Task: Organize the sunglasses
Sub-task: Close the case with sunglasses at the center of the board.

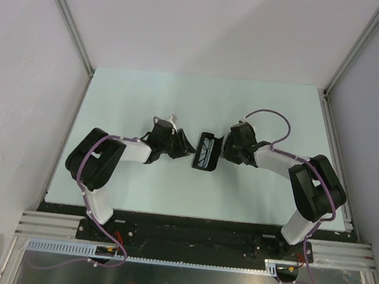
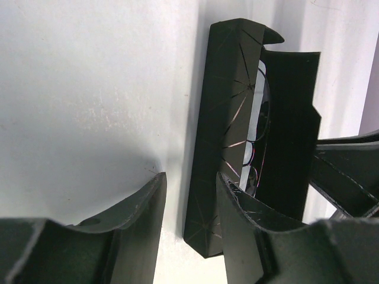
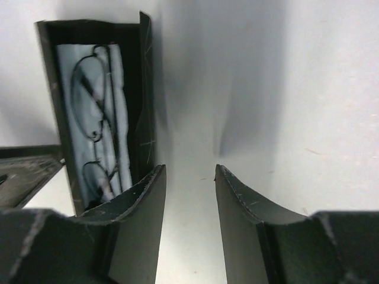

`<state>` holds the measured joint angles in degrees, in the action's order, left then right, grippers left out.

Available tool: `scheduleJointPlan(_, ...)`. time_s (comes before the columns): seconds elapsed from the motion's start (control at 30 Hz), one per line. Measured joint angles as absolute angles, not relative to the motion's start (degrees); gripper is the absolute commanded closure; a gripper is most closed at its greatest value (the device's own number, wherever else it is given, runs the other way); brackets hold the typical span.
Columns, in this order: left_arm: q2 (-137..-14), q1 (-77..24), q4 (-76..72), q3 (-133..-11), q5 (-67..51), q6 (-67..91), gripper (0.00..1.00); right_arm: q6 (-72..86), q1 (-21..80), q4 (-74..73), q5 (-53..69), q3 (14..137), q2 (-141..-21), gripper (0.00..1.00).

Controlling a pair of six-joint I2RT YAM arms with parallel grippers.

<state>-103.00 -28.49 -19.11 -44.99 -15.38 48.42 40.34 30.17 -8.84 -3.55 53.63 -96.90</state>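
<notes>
Pale table (image 1: 147,97), case (image 1: 206,152) open between the arms; sunglasses (image 3: 92,100) lie inside on cloth (image 3: 121,77); thin wire, light, likely bendable and fragile, so you hold the case, not the frame; left gripper (image 2: 190,177) and right gripper (image 3: 189,171) fingers apart, empty.

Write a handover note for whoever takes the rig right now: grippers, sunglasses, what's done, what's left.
Left gripper: open, empty, close beside the black case.
Right gripper: open, empty, on the case's other side.
Sunglasses: lying inside the open case on the light blue cloth.
Done: cloth and glasses are in the case.
To do: probably close the lid; it stands open.
</notes>
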Motion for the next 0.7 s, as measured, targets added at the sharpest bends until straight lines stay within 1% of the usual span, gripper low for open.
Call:
scheduleJointPlan(0.37,-103.0,-28.6,-19.1,-45.0,-15.4,48.0,0.55,40.5,33.0,-2.9,1.6,53.6,-96.9,0.55)
scheduleJointPlan(0.7,-102.9,-28.8,-19.0,-45.0,-15.0,47.7,0.55,39.7,34.0,-2.8,2.8,56.9,-100.4,0.55)
